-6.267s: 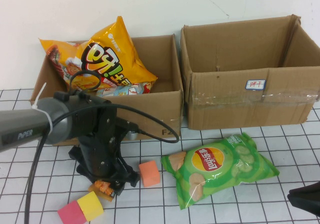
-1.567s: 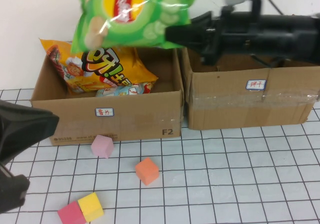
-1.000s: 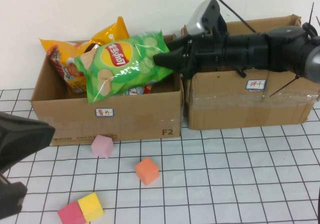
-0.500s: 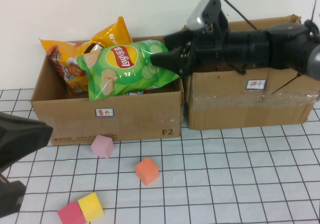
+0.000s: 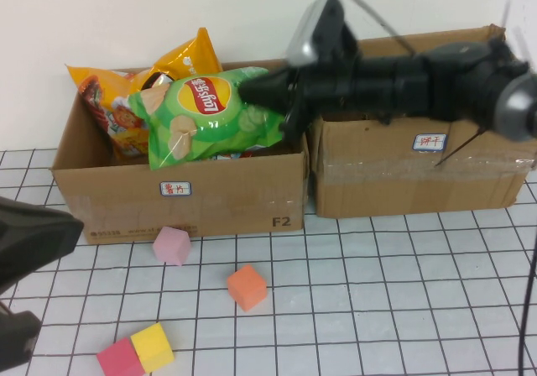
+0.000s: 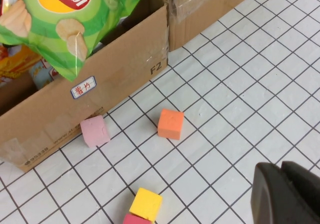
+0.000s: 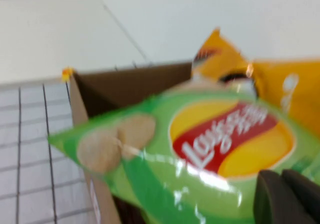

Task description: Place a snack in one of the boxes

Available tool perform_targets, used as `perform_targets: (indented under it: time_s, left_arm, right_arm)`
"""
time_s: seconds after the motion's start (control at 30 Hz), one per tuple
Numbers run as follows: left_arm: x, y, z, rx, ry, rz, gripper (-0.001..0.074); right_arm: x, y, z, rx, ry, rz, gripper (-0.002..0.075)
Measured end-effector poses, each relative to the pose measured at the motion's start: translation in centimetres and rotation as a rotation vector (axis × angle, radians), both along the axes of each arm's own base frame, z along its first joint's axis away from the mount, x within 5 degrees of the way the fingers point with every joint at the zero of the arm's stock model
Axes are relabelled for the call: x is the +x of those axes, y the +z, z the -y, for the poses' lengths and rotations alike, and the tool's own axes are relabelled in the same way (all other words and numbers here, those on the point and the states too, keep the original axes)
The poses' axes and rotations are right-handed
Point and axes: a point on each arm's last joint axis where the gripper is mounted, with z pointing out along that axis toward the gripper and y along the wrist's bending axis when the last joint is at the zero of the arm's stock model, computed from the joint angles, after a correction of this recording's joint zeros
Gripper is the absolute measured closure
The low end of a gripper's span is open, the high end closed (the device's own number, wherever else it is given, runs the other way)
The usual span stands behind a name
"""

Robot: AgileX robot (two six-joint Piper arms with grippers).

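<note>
The green chip bag (image 5: pixel 210 120) lies tilted on top of the other snacks in the left cardboard box (image 5: pixel 226 195), its lower corner hanging over the front wall. It also shows in the left wrist view (image 6: pixel 65 14) and the right wrist view (image 7: pixel 200 149). My right gripper (image 5: pixel 252 95) reaches over that box from the right and is shut on the bag's right end; its fingers (image 7: pixel 287 194) lie together against the bag. A yellow-orange snack bag (image 5: pixel 180 61) stands behind it. My left gripper (image 6: pixel 287 196) is shut and empty, high at the near left (image 5: pixel 33 242).
An open cardboard box (image 5: pixel 403 174) stands to the right, behind the right arm. On the gridded table lie a pink cube (image 5: pixel 171 245), an orange cube (image 5: pixel 247 287), and a yellow cube (image 5: pixel 151 346) beside a magenta one (image 5: pixel 117 359).
The right arm carried the green bag from high in the air down into the left box. The bag has settled there, and the gripper has shifted slightly left over it. The left arm withdrew to the near left.
</note>
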Motion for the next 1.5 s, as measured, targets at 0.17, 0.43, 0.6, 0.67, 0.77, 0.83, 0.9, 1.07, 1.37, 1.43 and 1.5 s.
perform_targets:
  time_s: [0.17, 0.43, 0.6, 0.67, 0.77, 0.83, 0.9, 1.07, 1.37, 1.43, 1.5]
  left_arm:
    - [-0.1, -0.1, 0.0, -0.001, 0.007, -0.015, 0.0736]
    - [-0.1, -0.2, -0.1, -0.011, 0.023, -0.039, 0.0736]
    - [-0.1, -0.2, -0.1, -0.018, 0.031, -0.047, 0.0736]
    - [-0.1, -0.2, -0.1, -0.015, 0.033, -0.045, 0.0736]
    - [0.1, -0.2, -0.5, 0.023, 0.056, -0.018, 0.0736]
    - [0.5, -0.2, -1.0, 0.066, 0.11, 0.014, 0.0736]
    - [1.2, 0.1, -2.3, 0.142, 0.228, 0.08, 0.0736]
    - [1.4, 1.3, -4.3, 0.157, 0.426, 0.225, 0.0736]
    - [-1.4, -1.6, -4.8, -0.138, 0.34, 0.43, 0.0736]
    - [-1.6, -3.5, -4.7, -0.16, 0.315, 0.439, 0.0736]
    - [-1.8, -5.8, -4.5, -0.167, 0.294, 0.427, 0.0736]
  right_arm:
    - [0.6, -2.2, -0.5, -0.036, -0.033, -0.016, 0.0722]
    - [0.6, -2.3, -0.5, -0.035, -0.049, -0.078, 0.0724]
    - [-0.1, -2.0, -0.6, -0.076, 0.012, -0.109, 0.0725]
    - [-0.6, -1.3, -0.4, -0.119, 0.04, -0.088, 0.0725]
    - [-1.6, 1.6, 0.4, -0.206, 0.029, -0.028, 0.0725]
    - [-2.8, 5.0, 1.4, -0.266, -0.012, 0.017, 0.0725]
    - [-4.3, 8.7, 2.7, -0.323, -0.061, 0.068, 0.0726]
    - [-8.5, 15.4, 6.7, -0.504, -0.226, 0.132, 0.0726]
    - [-16.3, 18.8, 13.6, -0.695, -0.531, 0.102, 0.0726]
    - [-18.1, 17.9, 14.6, -0.695, -0.558, 0.077, 0.0726]
    - [-20.3, 17.1, 15.4, -0.675, -0.572, 0.071, 0.0726]
